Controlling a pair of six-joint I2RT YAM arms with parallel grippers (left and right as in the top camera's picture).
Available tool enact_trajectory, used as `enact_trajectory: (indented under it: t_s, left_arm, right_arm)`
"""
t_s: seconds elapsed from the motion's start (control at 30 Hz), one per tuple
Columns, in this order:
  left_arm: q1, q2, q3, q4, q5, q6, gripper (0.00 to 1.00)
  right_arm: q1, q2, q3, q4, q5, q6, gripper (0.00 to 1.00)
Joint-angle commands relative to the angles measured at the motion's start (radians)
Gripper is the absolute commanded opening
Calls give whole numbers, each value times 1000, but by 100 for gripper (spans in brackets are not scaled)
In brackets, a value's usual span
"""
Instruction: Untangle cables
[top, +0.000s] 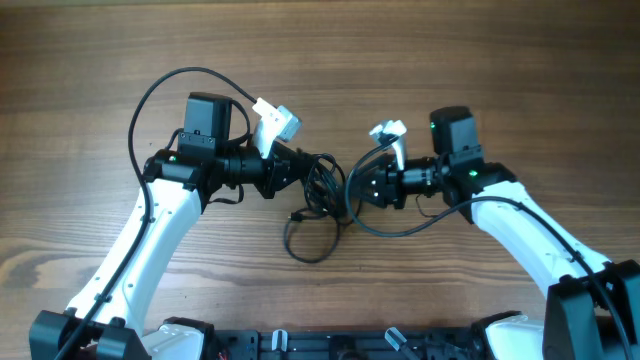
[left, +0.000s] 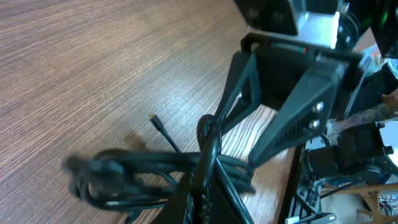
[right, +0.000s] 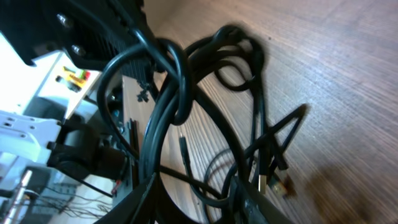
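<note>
The cables (top: 322, 192) form one black knotted bundle above the wooden table between my two grippers, with a loose loop (top: 308, 248) trailing toward the front. My left gripper (top: 303, 172) is shut on the bundle's left side. In the left wrist view its fingers (left: 203, 194) pinch a strand while the blurred cables (left: 130, 167) stretch left. My right gripper (top: 358, 188) is at the bundle's right edge. In the right wrist view its fingers (right: 196, 200) are spread apart, with strands of the cables (right: 249, 93) running between them. A plug end (right: 273, 182) hangs above the table.
The wooden table (top: 480, 60) extends far and to both sides. The arms' own thicker black wires arc beside each wrist, left (top: 150, 95) and right (top: 420, 222). The right arm's gripper shows at the upper right of the left wrist view. The robot base (top: 320, 345) is at the front edge.
</note>
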Motion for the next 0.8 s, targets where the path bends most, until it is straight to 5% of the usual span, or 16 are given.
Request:
enact_trajectory:
  t_s: [0.0,0.27,0.53,0.73,0.77]
  left_arm:
    - [5,4,0,7,71,17,4]
    - [5,4,0,6,97,17,4]
    - [5,4,0,7,123,17,4]
    - [5,4,0,-1,111,17,4]
    - [5,4,0,-5,101,17,4]
  right_arm:
    - [63,12,2,0,169,-20,42]
    - [121,13,2,53,463,-21,44]
    - [122,13,2,103,311,-15,44]
    - [117,-8,7,246,505,51,4]
    - [111,-31,15,252,549,51,4]
